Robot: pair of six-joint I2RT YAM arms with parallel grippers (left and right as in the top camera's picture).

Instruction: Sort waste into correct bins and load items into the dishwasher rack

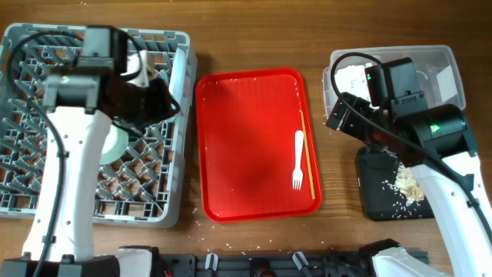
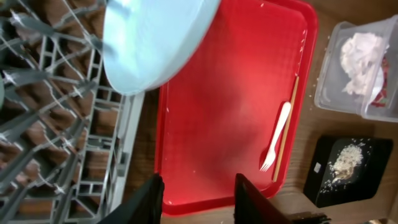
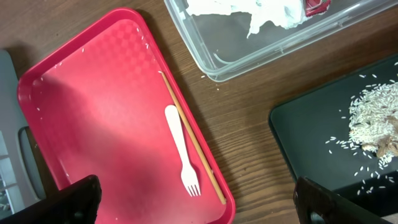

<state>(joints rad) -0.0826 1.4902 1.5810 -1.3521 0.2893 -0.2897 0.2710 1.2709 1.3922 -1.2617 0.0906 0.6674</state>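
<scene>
1 plate (image 2: 155, 43) cropped by frame top; left arm (image 1: 69, 154) hides rack (image 1: 23, 181) centre.

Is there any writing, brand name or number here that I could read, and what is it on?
White label on the clear tub: print too small and blurred to read.
Nothing else in the three views carries legible words, numbers or signs.
</scene>
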